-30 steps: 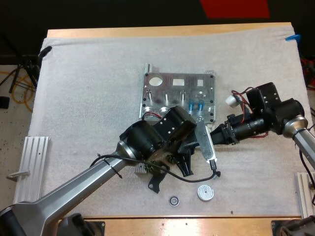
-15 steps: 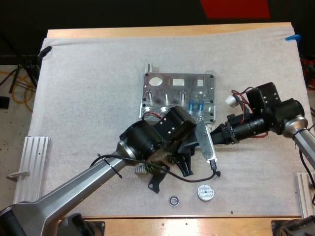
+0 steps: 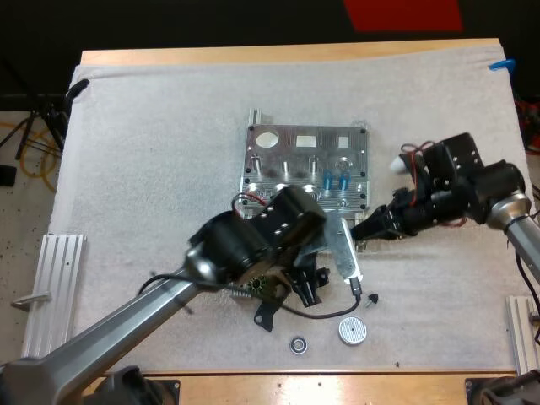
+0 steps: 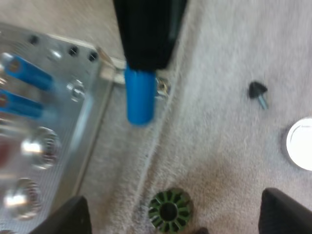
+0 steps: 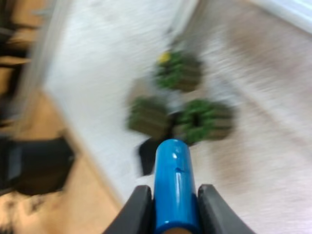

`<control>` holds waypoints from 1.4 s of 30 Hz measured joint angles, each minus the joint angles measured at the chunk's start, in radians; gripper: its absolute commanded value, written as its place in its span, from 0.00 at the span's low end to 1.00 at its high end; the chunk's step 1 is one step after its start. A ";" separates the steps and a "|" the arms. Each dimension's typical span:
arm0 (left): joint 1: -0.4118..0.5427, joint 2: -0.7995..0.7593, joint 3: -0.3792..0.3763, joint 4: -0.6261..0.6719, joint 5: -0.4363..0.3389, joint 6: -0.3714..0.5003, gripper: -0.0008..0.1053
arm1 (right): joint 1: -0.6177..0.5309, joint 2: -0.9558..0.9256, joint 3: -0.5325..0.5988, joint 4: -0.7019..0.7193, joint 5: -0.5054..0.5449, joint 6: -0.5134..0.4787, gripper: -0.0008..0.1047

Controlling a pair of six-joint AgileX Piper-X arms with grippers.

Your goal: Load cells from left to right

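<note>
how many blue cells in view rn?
3. Two blue cells sit side by side in the fixture; a third cell is clamped in the right gripper beside the fixture's edge. Left arm covers part of the fixture, so more may be hidden.

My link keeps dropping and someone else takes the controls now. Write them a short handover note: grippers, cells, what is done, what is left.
The left gripper is open and holds nothing. It is over the mat in front of the fixture.
The right gripper is shut on a blue cell, held just off the fixture's near right corner, not yet in.
Done: two loaded cells sit side by side in the fixture.
Left: seat the held cell, probably in the next free slot. I cannot tell how many slots remain.
Loose on the mat: a green toothed ring, a black screw, a white cap.
</note>
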 measured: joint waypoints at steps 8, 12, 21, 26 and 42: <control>0.000 -0.110 0.008 -0.021 -0.002 -0.118 0.66 | 0.000 0.000 -0.120 0.056 0.256 -0.007 0.01; 0.000 -0.184 0.107 -0.119 -0.002 -0.169 0.66 | 0.014 0.000 -0.201 0.096 0.400 -0.007 0.01; 0.000 -0.279 0.210 -0.199 -0.071 -0.219 0.66 | 0.116 0.106 -0.360 0.172 0.623 -0.031 0.01; 0.000 -0.299 0.210 -0.245 -0.101 -0.219 0.66 | 0.132 0.218 -0.450 0.234 0.697 -0.033 0.01; 0.000 -0.298 0.210 -0.300 -0.117 -0.221 0.66 | 0.132 0.523 -0.679 0.357 0.789 -0.060 0.01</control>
